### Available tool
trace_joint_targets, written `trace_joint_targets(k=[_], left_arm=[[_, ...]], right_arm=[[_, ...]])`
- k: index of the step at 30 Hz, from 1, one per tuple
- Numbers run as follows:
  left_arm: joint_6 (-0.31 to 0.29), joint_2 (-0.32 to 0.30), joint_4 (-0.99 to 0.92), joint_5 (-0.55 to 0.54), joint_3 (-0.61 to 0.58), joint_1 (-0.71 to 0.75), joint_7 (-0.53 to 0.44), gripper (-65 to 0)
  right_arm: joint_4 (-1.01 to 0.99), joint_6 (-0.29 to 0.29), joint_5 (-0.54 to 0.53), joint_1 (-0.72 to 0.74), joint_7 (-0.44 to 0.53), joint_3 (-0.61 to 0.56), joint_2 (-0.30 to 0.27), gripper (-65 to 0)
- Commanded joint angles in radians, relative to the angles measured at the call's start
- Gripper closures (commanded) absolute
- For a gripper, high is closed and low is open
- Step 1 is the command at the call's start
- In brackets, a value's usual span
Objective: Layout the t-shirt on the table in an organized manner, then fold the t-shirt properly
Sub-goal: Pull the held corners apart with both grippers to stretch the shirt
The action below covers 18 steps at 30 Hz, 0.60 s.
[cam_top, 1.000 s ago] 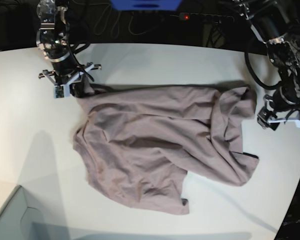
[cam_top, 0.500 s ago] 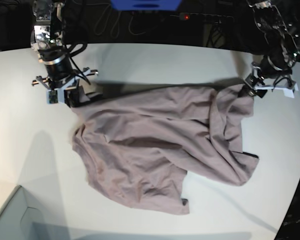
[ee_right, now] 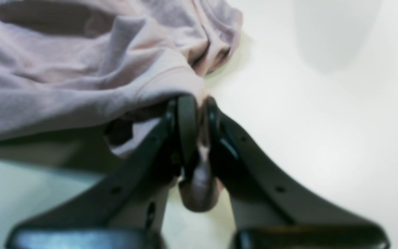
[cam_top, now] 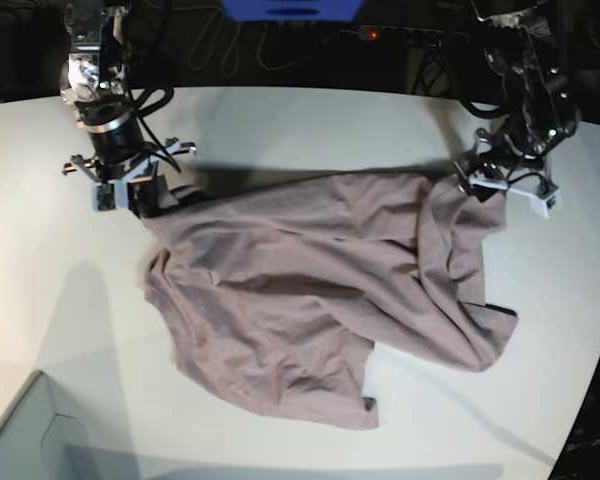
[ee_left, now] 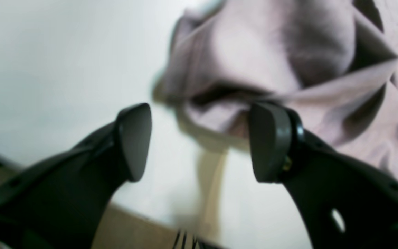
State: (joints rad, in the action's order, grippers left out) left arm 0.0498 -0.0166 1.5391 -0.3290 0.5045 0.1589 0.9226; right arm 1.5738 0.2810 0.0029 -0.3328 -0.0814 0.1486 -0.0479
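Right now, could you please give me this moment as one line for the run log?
right gripper: shut on t-shirt corner | left gripper: open, at t-shirt's opposite edge, nothing held | t-shirt: crumpled on table, unfolded

arms (cam_top: 105, 90): black, silver joint rings, looped black cables | pincer fingers (ee_left: 135, 138): matte black, rounded pads, holes
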Motion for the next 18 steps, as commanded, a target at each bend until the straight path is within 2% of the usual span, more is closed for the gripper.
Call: trace_joint_targets(k=[1, 3, 5, 11, 13, 18], left_arm=[[-0.005, -0.006, 0.014, 0.008, -0.011, -0.017, -0.007, -42.6], [-0.005, -0.006, 0.018, 0.038, -0.031, -0.026, -0.007, -42.0], [-0.005, -0.006, 0.019, 0.063, -0.056, -0.046, -0.007, -36.8], [-0.005, -0.007, 0.001, 0.092, -0.089, -0.123, -0.004, -11.1], [-0.005, -0.007, 0.028, 0.090, -0.088, -0.137, 0.005, 0.0], [-0.005, -0.013, 0.044, 0.098, -0.086, -0.212, 0.006, 0.0]], right_arm=[[0.020, 0.005, -0.007, 0.004, 0.030, 0.003, -0.005, 0.0], [0.018, 0.005, -0.007, 0.004, 0.030, 0.003, -0.005, 0.0], [0.015, 0.005, -0.007, 0.004, 0.030, 0.003, -0.005, 0.0], [0.014, 0.005, -0.007, 0.004, 0.030, 0.004, -0.008, 0.0], [0.014, 0.005, -0.007, 0.004, 0.030, 0.012, -0.008, 0.0], [0.014, 0.005, -0.007, 0.005, 0.030, 0.059, -0.008, 0.0]])
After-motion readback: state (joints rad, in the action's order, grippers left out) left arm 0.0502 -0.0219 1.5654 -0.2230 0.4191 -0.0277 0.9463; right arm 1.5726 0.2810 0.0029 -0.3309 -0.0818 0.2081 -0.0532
